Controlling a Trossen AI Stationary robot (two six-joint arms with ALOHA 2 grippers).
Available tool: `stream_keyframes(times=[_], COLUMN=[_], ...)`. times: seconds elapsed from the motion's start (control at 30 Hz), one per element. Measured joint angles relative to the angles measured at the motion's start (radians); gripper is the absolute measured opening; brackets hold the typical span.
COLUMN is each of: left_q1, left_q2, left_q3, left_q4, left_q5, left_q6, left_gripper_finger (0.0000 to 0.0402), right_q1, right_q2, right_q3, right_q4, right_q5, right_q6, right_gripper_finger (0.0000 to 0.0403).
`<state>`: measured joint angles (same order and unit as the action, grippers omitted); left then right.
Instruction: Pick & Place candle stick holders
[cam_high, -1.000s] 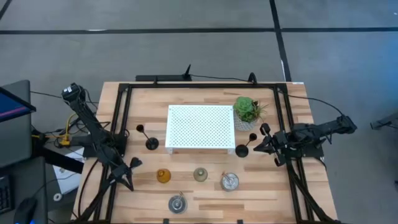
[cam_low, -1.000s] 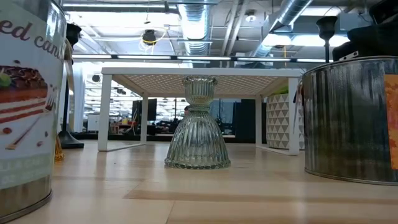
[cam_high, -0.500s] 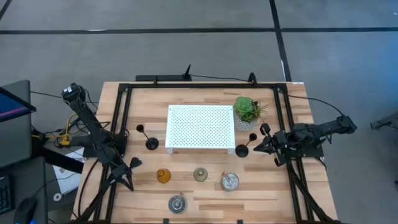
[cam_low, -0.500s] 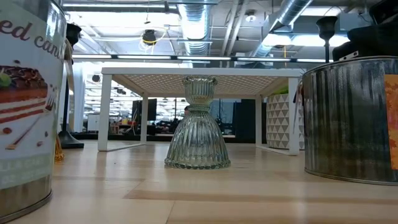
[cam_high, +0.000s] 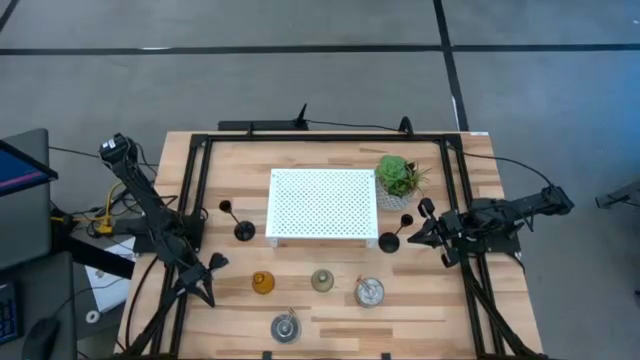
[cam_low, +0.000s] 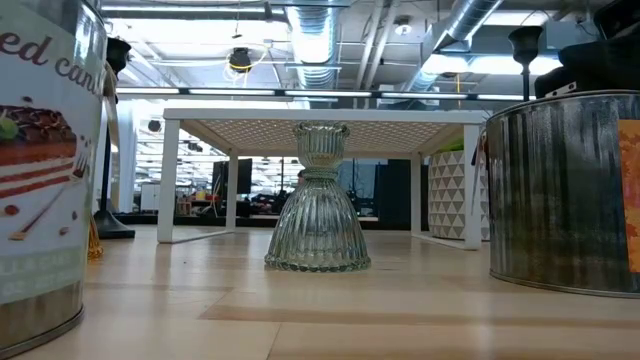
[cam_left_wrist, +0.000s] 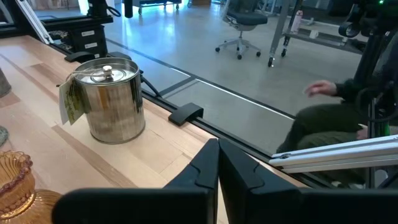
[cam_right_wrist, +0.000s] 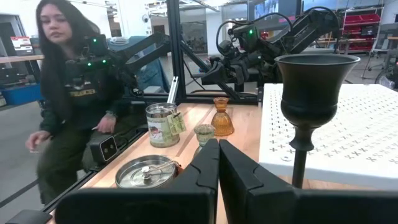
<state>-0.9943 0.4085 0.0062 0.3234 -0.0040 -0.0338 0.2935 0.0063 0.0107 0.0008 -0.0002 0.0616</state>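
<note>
On the near half of the table stand an amber holder (cam_high: 262, 283), a grey-green ribbed glass holder (cam_high: 322, 281) (cam_low: 318, 215) and two silver tin holders (cam_high: 369, 292) (cam_high: 286, 327). Black stemmed holders (cam_high: 244, 231) (cam_high: 389, 241) stand on their round bases beside the white tray. My left gripper (cam_high: 208, 292) (cam_left_wrist: 218, 144) is shut at the near left, pointing level past the amber holder (cam_left_wrist: 15, 180) and a tin (cam_left_wrist: 112, 99). My right gripper (cam_high: 412, 236) (cam_right_wrist: 219, 144) is shut and level, just right of a black holder (cam_right_wrist: 308, 93). Neither touches anything.
The white perforated tray (cam_high: 322, 203) stands on legs at the table's middle, with a potted plant (cam_high: 398, 178) at its far right corner. Black frame rails (cam_high: 195, 200) run along the table's sides. A person (cam_right_wrist: 68, 93) sits beyond the near edge.
</note>
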Motion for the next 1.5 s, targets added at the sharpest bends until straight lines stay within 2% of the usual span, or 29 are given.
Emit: stream_keyframes(times=[1.5], left_q1=[0.000], left_q2=[0.000], left_q3=[0.000], left_q4=[0.000], left_q5=[0.000], left_q6=[0.000], left_gripper_finger=[0.0008], right_q1=[0.000], right_q2=[0.000], right_q3=[0.000], right_q4=[0.000], right_q5=[0.000], right_q6=[0.000], right_gripper_finger=[0.0000])
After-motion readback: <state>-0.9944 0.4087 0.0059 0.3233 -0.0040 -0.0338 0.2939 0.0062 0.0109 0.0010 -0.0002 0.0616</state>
